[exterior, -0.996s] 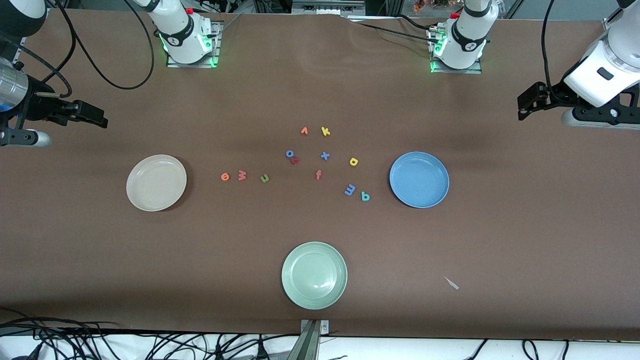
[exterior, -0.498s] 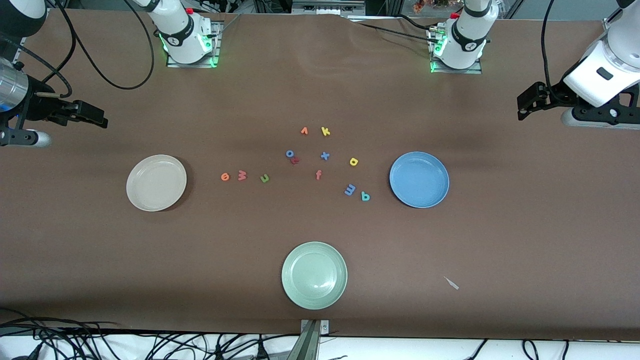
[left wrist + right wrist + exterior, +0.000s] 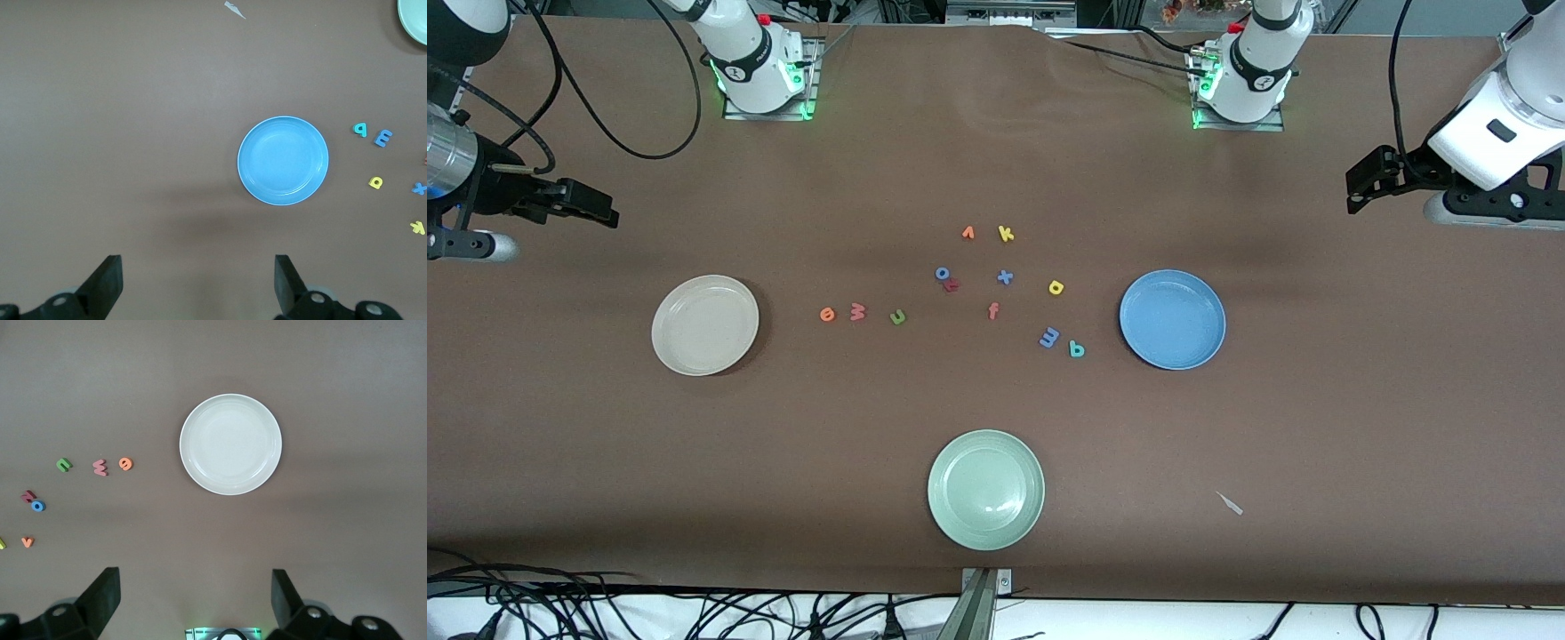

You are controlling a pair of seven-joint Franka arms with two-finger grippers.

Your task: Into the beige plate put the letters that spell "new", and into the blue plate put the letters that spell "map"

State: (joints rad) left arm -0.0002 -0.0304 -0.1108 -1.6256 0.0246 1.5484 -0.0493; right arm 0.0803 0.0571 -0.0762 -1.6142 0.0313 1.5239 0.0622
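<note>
Beige plate (image 3: 704,324) sits toward the right arm's end of the worktop (image 3: 1360,400), blue plate (image 3: 1172,319) toward the left arm's end; both bare, nothing sorted yet. Pale green plate (image 3: 985,489) lies nearest the front camera, between them.

Left pincer (image 3: 197,287) hangs spread over bare worktop near the blue plate; right pincer (image 3: 193,600) likewise spread, near the beige plate. Neither holds anything; both arms wait.

Letters: green n (image 3: 897,316), pinkish-red w (image 3: 857,311), orange e (image 3: 827,313) in a row beside the beige plate. Blue m (image 3: 1049,337) and teal p (image 3: 1077,348) almost touching, yellow a (image 3: 1056,286) near, all by the blue plate.

Risks: letters tiny & flat, so fingers prob. slip or flick them; m/p so close one grab may drag both; decoys (orange f (image 3: 993,310), yellow k (image 3: 1006,234), blue x (image 3: 1005,276)) share colours w/ targets.

Worktop: brown covering, slightly rippled. Cables along the edges.
</note>
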